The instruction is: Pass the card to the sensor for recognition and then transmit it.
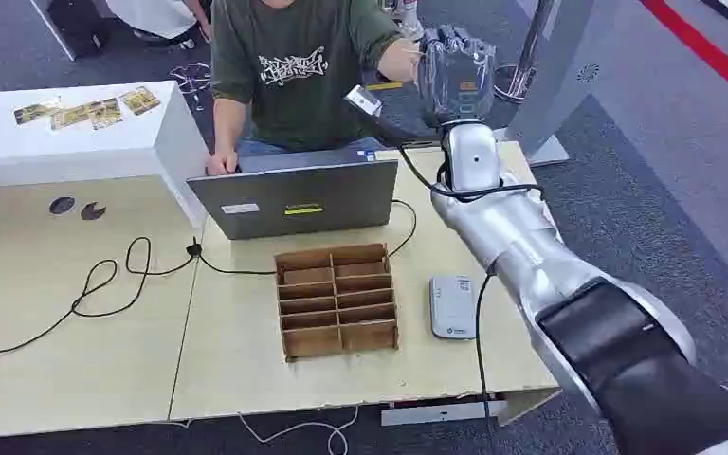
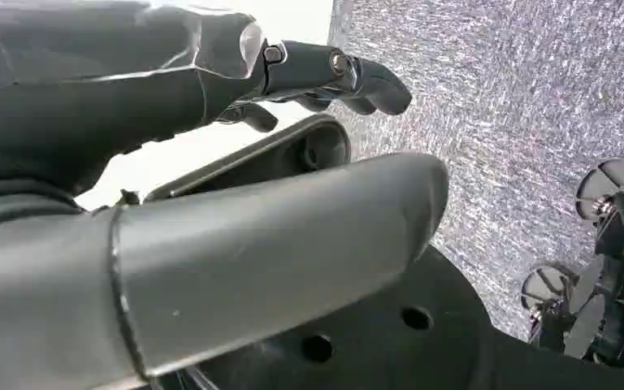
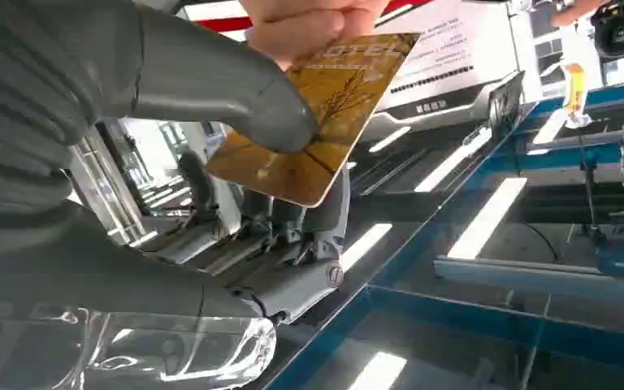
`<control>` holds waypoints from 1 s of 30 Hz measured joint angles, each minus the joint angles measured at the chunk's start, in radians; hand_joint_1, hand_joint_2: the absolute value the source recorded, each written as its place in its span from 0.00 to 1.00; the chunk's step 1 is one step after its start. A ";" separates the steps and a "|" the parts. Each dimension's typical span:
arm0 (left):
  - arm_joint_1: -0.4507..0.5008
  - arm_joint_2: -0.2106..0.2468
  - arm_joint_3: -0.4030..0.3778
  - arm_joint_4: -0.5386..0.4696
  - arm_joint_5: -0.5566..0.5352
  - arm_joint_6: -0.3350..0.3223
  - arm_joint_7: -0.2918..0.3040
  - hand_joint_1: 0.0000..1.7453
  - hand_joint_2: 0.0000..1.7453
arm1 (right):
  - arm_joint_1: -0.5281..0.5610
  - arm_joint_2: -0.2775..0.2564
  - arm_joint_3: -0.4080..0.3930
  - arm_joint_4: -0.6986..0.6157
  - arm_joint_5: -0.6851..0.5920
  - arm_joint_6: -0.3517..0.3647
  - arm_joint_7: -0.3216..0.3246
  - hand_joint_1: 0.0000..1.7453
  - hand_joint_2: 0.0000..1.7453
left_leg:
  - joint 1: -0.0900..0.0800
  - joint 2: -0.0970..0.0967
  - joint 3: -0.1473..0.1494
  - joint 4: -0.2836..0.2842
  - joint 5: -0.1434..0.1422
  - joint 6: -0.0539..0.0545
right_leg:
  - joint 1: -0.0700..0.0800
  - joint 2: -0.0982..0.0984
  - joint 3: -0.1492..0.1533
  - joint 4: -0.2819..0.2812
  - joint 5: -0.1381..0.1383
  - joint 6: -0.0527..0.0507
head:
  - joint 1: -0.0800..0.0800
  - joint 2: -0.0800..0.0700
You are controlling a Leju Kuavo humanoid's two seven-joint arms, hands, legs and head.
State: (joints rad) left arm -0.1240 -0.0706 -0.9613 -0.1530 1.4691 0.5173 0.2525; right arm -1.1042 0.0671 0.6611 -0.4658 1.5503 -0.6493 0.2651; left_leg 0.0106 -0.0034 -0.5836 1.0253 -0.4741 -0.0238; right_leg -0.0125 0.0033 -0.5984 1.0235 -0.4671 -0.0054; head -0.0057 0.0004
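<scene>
Divided box (image 1: 337, 300) before laptop (image 1: 294, 196) (mid-table); card reader (image 1: 451, 306) right of box.

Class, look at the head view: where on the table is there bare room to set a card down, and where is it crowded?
Bare wood lies on the left table, below the black cable, and in front of the divided box. It is crowded between the laptop, the box and the card reader, where cables run.

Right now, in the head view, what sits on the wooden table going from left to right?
Two dark discs → looping black cable → grey laptop → cardboard divider box → white card reader → the robot's silver right arm.
</scene>
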 joint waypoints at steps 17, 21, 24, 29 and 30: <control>0.000 0.000 0.000 0.000 0.005 -0.006 0.008 0.00 0.00 | 0.013 0.016 -0.145 -0.001 -0.286 0.026 -0.081 1.00 1.00 | 0.000 0.000 0.000 0.000 0.000 0.000 | 0.000 0.000 0.000 0.000 0.000 0.000 | 0.000 0.000; 0.000 0.001 0.000 0.000 0.012 -0.006 0.008 0.00 0.00 | 0.015 0.030 -0.257 -0.007 -0.448 0.098 -0.116 1.00 1.00 | 0.000 0.000 0.000 0.000 0.000 0.000 | 0.000 0.000 0.000 0.000 0.000 0.000 | 0.000 0.000; -0.001 0.003 0.000 0.000 0.017 -0.006 0.008 0.00 0.00 | 0.015 0.040 -0.313 -0.013 -0.539 0.169 -0.134 1.00 1.00 | 0.000 0.000 0.000 0.000 0.000 0.000 | 0.000 0.000 0.000 0.000 0.000 0.000 | 0.000 0.000; 0.000 0.006 0.000 0.000 0.023 -0.008 0.008 0.00 0.00 | 0.011 0.048 -0.376 -0.015 -0.601 0.243 -0.127 1.00 1.00 | 0.000 -0.001 0.000 0.000 0.000 0.000 | 0.000 0.000 0.000 0.000 0.000 0.000 | 0.000 0.000; 0.000 0.007 0.000 0.000 0.024 -0.009 0.008 0.00 0.00 | 0.010 0.048 -0.384 -0.015 -0.607 0.253 -0.123 1.00 1.00 | 0.000 0.000 0.000 0.000 0.000 0.000 | 0.000 0.000 0.000 0.000 0.000 0.000 | 0.000 0.000</control>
State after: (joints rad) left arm -0.1245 -0.0633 -0.9613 -0.1530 1.4931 0.5085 0.2605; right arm -1.0942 0.1156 0.2774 -0.4807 0.9438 -0.3968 0.1423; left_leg 0.0106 -0.0037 -0.5839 1.0253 -0.4740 -0.0238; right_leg -0.0125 0.0030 -0.5984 1.0236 -0.4671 -0.0053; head -0.0061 0.0000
